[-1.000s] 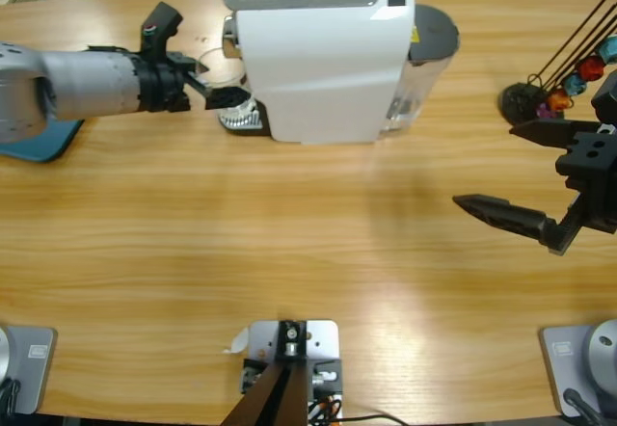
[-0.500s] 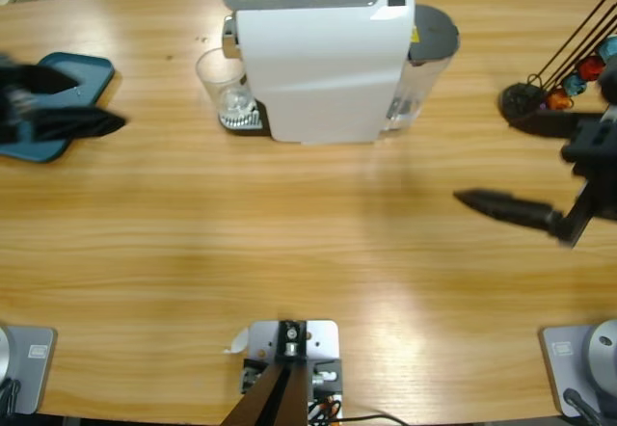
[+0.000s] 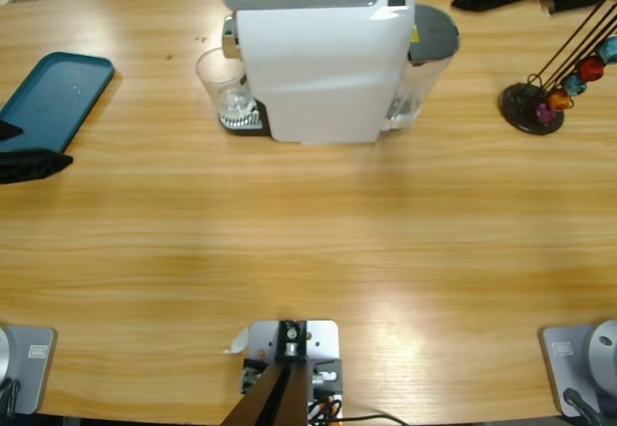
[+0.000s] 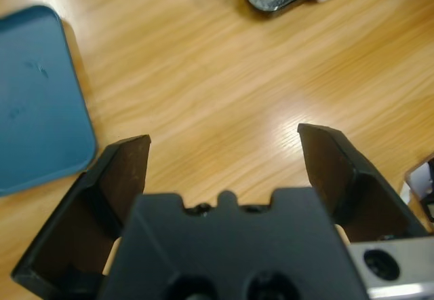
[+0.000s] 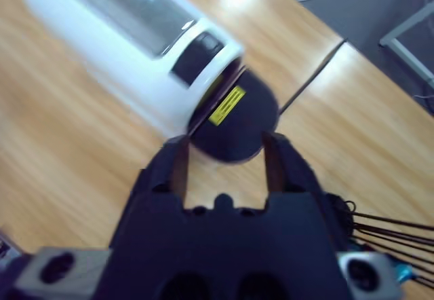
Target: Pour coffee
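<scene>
The left tool [image 4: 224, 171] is held wide open and empty over the table [image 3: 308, 233]; the right tool [image 5: 224, 161], part open and empty, is moving past the machine's right side. If the machine is jolted, the cup [image 3: 220, 81] under the spout could be knocked over.

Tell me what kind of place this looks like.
Probably a lab test bench dressed as a coffee corner: a white coffee machine with a glass cup beside its spout, a capsule rack, and a teal tray on a long wooden table.
</scene>
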`<state>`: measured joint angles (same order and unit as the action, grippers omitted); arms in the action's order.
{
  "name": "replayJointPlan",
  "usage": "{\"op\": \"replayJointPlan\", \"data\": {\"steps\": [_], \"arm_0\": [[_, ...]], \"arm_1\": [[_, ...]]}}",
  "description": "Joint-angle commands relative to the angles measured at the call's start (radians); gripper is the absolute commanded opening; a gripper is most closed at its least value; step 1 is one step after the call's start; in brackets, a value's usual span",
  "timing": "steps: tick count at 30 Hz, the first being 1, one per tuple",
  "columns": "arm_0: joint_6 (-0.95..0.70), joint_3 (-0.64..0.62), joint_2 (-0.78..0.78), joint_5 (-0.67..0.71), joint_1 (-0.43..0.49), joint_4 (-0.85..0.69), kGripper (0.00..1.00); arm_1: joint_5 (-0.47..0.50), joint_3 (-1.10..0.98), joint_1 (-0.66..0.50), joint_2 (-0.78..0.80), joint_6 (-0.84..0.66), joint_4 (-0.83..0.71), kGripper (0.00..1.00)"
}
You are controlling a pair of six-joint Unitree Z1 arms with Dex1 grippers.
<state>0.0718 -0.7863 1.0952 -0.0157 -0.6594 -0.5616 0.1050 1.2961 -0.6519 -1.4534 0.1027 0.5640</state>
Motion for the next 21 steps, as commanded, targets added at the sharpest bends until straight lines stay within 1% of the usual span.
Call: {"op": "replayJointPlan", "data": {"steps": [1,5,10,21], "arm_0": [[0.015,0.124,-0.098,-0.016,0.011,0.113,0.936],[0.009,0.13,-0.083,-0.011,0.011,0.132,0.936],[0.008,0.137,-0.081,-0.005,0.011,0.145,0.936],[0.005,0.139,-0.08,-0.002,0.011,0.149,0.936]], "arm_1": [[0.018,0.269,0.026,-0.207,0.024,0.143,0.0],[0.012,0.333,0.026,-0.264,0.028,0.168,0.0],[-0.007,0.356,0.025,-0.311,0.016,0.177,0.0],[-0.027,0.358,0.002,-0.346,0.0,0.186,0.0]]}}
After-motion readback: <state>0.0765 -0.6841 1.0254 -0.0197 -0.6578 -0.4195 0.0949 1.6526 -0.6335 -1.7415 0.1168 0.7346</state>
